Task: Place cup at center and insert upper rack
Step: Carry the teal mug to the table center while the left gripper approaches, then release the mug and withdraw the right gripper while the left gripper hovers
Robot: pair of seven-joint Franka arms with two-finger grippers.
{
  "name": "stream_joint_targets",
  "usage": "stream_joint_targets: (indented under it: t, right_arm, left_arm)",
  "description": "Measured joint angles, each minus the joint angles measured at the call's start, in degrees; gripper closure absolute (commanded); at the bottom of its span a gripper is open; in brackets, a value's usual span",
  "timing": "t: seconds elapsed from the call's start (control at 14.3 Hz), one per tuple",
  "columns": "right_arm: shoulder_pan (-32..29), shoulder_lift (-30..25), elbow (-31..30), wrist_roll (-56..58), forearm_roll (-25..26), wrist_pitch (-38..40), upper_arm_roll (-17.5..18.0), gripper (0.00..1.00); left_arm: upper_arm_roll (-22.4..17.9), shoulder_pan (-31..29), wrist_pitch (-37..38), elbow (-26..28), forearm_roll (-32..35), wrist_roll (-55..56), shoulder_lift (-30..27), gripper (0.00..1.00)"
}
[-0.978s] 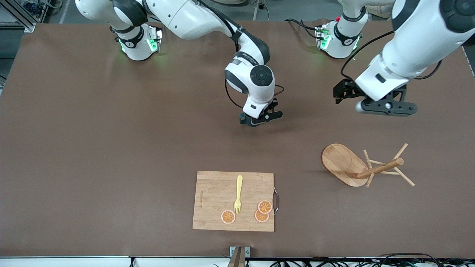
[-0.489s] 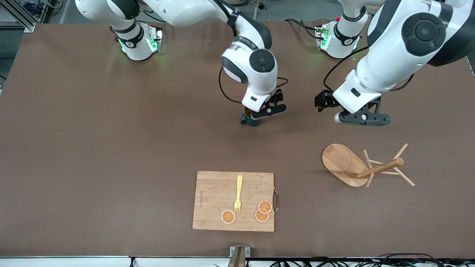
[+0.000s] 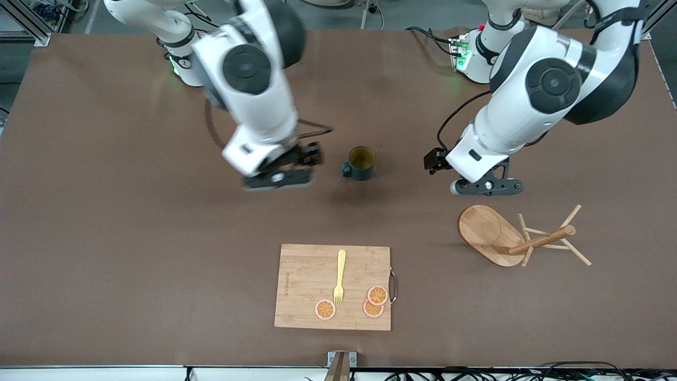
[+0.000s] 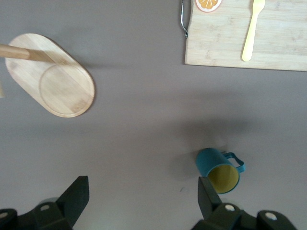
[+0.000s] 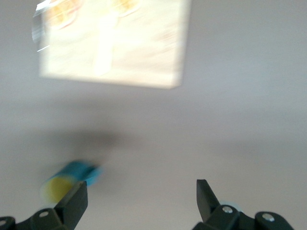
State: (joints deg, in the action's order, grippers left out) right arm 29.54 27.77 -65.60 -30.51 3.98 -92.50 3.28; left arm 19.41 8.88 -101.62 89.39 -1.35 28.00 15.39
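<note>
Dark teal cylindrical mug is seen upright mid-table, ungripped.
Both grippers, left and right, are held wide (empty) above bare table; light wooden mug tree is upright.

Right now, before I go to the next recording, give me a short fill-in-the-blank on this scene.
1. The cup stands upright on the bare ____.
2. The upper rack stands upright on its ____.
3. A yellow ____ lies on the cutting board.
4. Both the left gripper and the right gripper hold ____.

Missing words: table; base; fork; nothing
</note>
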Motion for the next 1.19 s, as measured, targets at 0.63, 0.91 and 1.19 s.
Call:
stream_joint_targets:
  t: [0.63,0.91,1.19]
  right_arm:
    - [-23.0,-6.8,-0.2,3.8,1.9,1.6,0.2,0.00]
    - [-33.7,-12.4,-2.5,19.0,-0.1,2.2,0.4,0.00]
    - [-38.9,-16.3,-7.3,24.3,-1.0,4.0,0.4,0.00]
  left_arm:
    - [0.4,17.2,-3.6,1.6,1.4,22.8,0.1,0.00]
    - [0.4,25.5,-9.8,4.2,6.8,35.4,0.5,0.00]
    - [0.3,29.8,-10.6,5.0,10.3,43.9,1.7,0.00]
